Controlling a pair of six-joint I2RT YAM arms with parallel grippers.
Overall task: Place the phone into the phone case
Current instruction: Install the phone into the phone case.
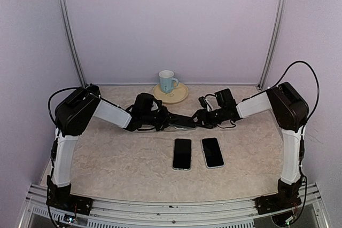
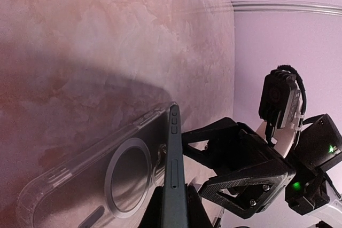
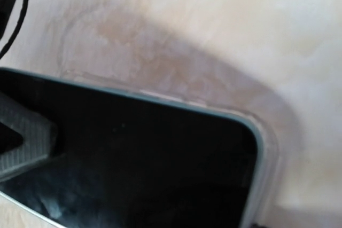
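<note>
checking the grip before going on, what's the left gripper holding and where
The left gripper pinches the phone, with the clear case against it, at the end nearest its wrist.

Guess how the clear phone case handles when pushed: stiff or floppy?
Probably thin and bendy: the clear phone case is see-through, table showing behind it. Likely slippery too, given its glossy back. It meets the phone only at the far corner, so it may flex away rather than seat.

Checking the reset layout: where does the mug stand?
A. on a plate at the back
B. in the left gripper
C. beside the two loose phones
A: the mug stands upright on the yellow plate near the back wall, beyond both arms.
</note>
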